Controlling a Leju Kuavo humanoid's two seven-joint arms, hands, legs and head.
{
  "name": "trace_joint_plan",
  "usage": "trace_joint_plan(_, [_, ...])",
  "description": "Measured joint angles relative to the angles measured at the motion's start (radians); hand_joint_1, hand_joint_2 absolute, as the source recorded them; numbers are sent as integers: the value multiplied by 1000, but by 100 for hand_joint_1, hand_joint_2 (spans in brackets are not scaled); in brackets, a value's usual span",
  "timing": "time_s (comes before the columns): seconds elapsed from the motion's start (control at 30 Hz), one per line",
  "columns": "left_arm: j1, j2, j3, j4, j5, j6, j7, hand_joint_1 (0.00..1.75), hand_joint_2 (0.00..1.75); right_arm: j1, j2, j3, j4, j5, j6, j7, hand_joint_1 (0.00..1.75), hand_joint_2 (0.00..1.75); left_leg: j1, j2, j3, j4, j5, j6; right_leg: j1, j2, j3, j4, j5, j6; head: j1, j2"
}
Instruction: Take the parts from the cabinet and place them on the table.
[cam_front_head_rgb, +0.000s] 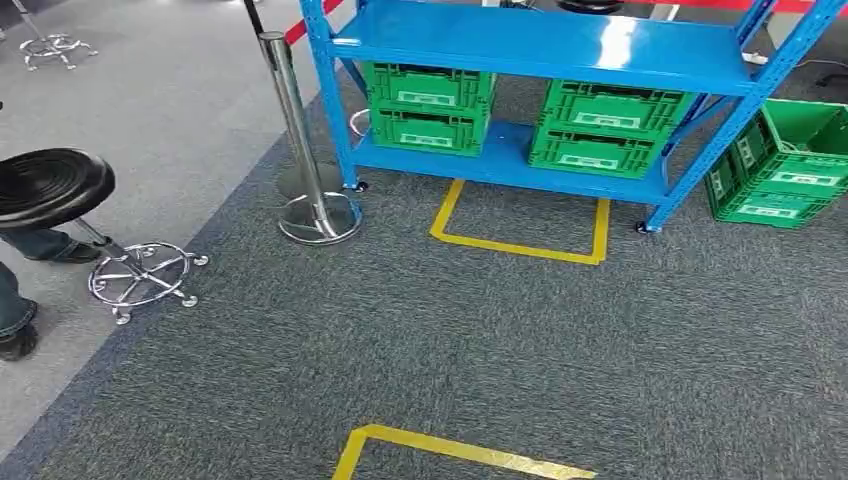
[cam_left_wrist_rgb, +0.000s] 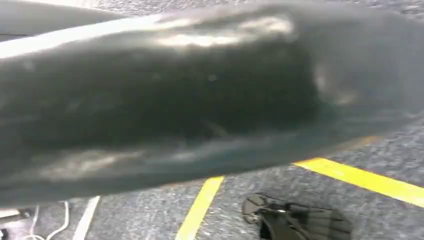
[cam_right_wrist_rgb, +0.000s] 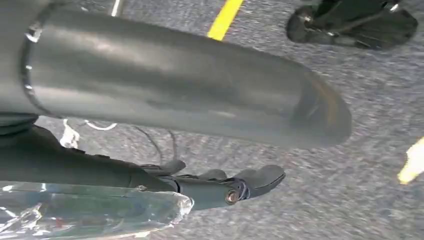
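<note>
No legible text, brand or number. White label panels sit on the fronts of the green plastic slatted crates (cam_front_head_rgb: 430, 108) on the lower shelf of the blue metal shelving rack (cam_front_head_rgb: 540, 45); their print is too small to read. Yellow tape lines (cam_front_head_rgb: 520, 245) on the grey carpet carry no writing.

Floor and furnishings, workshop bay, seen from the head view.

Dark grey short-pile carpet (cam_front_head_rgb: 520, 340) covered most of the floor, meeting a lighter grey strip (cam_front_head_rgb: 150, 120) on the left. Yellow tape outlines (cam_front_head_rgb: 520, 247) were marked on the carpet, one just before the blue metal shelving rack (cam_front_head_rgb: 540, 45), another nearer the camera. A chrome stanchion post on a round base (cam_front_head_rgb: 300, 150) stood beside the rack's left upright, a red belt (cam_front_head_rgb: 305, 22) running from its top. A black round-seated stool on a chrome castor base (cam_front_head_rgb: 50, 185) stood at left. Light glared on the rack's shelf.
</note>
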Motion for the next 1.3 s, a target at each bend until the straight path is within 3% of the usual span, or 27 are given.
trace_joint_plan(0.03, [-3,0,0,0,0,0,0,0,0,-2,0,-1,0,0,0,0,0,0,-7,-2,-1,7,-7,-8,3,1,19,-21,-12,-5,1,0])
trace_joint_plan(0.13, [-3,0,3,0,0,2,0,0,0,1,0,-2,0,0,2,0,0,0,-2,-1,2,1,-12,-20,8,2,16,-17,-20,-21,-3,0])
trace_joint_plan(0.2, [-5,3,5,1,0,4,0,0,0,0,1,-3,0,0,3,0,0,0,-2,1,3,24,-33,-34,-3,1,36,-31,-23,-33,-6,0])
trace_joint_plan(0.23, [-5,2,5,1,0,4,0,0,0,-1,-1,-4,-1,0,3,0,0,0,2,1,-28,83,-62,-41,-4,-1,43,-32,-27,-39,-16,0])
trace_joint_plan(0.3, [-5,2,6,1,0,4,0,0,0,-3,-1,-4,-1,0,7,0,0,0,13,1,-127,253,-124,-51,-4,-2,54,-32,-39,-41,-13,0])
trace_joint_plan(0.33, [-3,2,6,1,0,4,0,0,0,-2,-1,-4,-1,0,10,0,0,0,16,1,-169,314,-133,-54,-4,-1,61,-32,-45,-40,-12,0])
trace_joint_plan(0.37, [0,2,6,1,0,4,2,0,0,0,-1,-4,-1,0,11,0,0,0,19,1,-192,330,-115,-56,-5,-1,70,-32,-53,-37,-13,0])
trace_joint_plan(0.4, [2,3,7,1,0,5,3,0,0,2,-1,-4,-1,1,13,0,0,0,21,2,-190,299,-71,-57,-7,0,81,-32,-61,-35,-13,0])
trace_joint_plan(0.47, [2,4,10,1,0,5,3,0,0,1,-1,-4,-1,1,13,0,0,0,21,3,-135,140,51,-54,-12,2,109,-32,-79,-26,-13,0])
trace_joint_plan(0.5, [4,4,11,1,0,5,3,0,0,1,-1,-4,-1,0,13,0,0,0,21,6,-111,66,90,-51,-13,2,105,-35,-89,-18,-13,0])
trace_joint_plan(0.53, [2,4,13,1,0,5,3,0,0,-1,-1,-4,-1,0,13,0,0,0,13,7,-101,56,65,-48,-6,2,112,-33,-100,-9,-14,0])
trace_joint_plan(0.57, [-1,3,13,1,0,5,3,0,0,-3,-1,-4,-1,0,13,0,0,0,13,7,-89,36,47,-35,-7,2,112,-36,-104,-2,-18,0])
trace_joint_plan(0.63, [1,3,14,1,0,6,4,0,0,-1,-1,-4,-1,1,13,0,0,0,12,6,-90,29,43,-21,-6,-1,136,-41,-91,12,-13,0])
trace_joint_plan(0.7, [6,3,14,1,0,6,4,0,0,-2,-1,-4,-2,1,13,0,0,0,18,3,-58,17,37,-5,-9,-2,137,-26,-109,18,-11,0])
trace_joint_plan(0.73, [5,4,15,2,0,8,4,0,0,-5,-1,-4,-2,1,14,-2,0,0,17,3,-49,16,30,3,-8,-1,114,24,-130,18,-5,0])
trace_joint_plan(0.83, [3,2,16,2,0,8,4,0,0,-4,-1,-4,-2,0,18,-3,0,0,7,3,-34,17,10,13,-5,-1,-30,237,-217,18,1,0])
trace_joint_plan(0.87, [5,2,16,2,0,8,4,0,0,-1,-1,-5,-2,-2,20,-3,0,0,3,2,-22,17,1,14,-2,-1,-64,265,-213,15,2,0])
trace_joint_plan(0.9, [7,1,16,2,0,9,4,0,0,1,-1,-5,-2,-3,21,-3,0,0,1,1,-9,17,-9,14,1,-1,-73,244,-183,11,2,0])
trace_joint_plan(0.97, [7,0,16,2,0,11,4,0,0,3,-1,-12,-2,-4,26,-3,0,0,-4,1,23,17,-31,13,8,0,-43,112,-86,-5,5,0])
trace_joint_plan(1.0, [7,0,17,2,0,11,4,0,0,4,-1,-15,-2,-5,30,-4,0,0,-5,1,37,16,-43,11,12,-1,-26,35,-21,-14,5,0])
trace_joint_plan(1.03, [7,-1,18,2,0,12,4,0,0,6,-1,-20,-2,-8,33,-5,0,0,-6,2,43,17,-53,8,18,-1,-32,26,-14,-23,0,0])
trace_joint_plan(1.07, [4,-1,18,2,0,13,4,0,0,4,0,-23,-2,-9,34,-5,0,0,-6,-1,40,18,-59,0,22,-2,-25,7,-32,-25,0,0])
trace_joint_plan(1.1, [4,-1,18,2,0,14,4,0,0,5,0,-26,-3,-12,37,-5,0,0,-4,-1,43,12,-64,-7,25,-1,-14,7,-13,-33,1,0])
trace_joint_plan(1.13, [6,-2,18,2,1,15,4,0,0,7,0,-29,-3,-15,37,-6,0,0,-4,0,52,21,-60,-12,25,-1,-11,4,-16,-38,0,0])
trace_joint_plan(1.2, [2,1,18,2,0,18,4,0,0,6,1,-35,-5,-18,43,-6,0,0,-5,0,47,44,-58,-19,14,1,13,-14,-18,-44,-2,0])
trace_joint_plan(1.23, [-1,0,19,2,0,18,3,0,0,6,1,-40,-6,-21,44,-6,0,0,-4,2,19,99,-55,-28,12,1,28,-24,-22,-50,-4,0])
trace_joint_plan(1.3, [-2,0,19,2,0,19,3,0,0,3,2,-51,-8,-26,51,-6,0,0,8,2,-72,234,-111,-42,11,0,49,-32,-35,-55,-5,0])
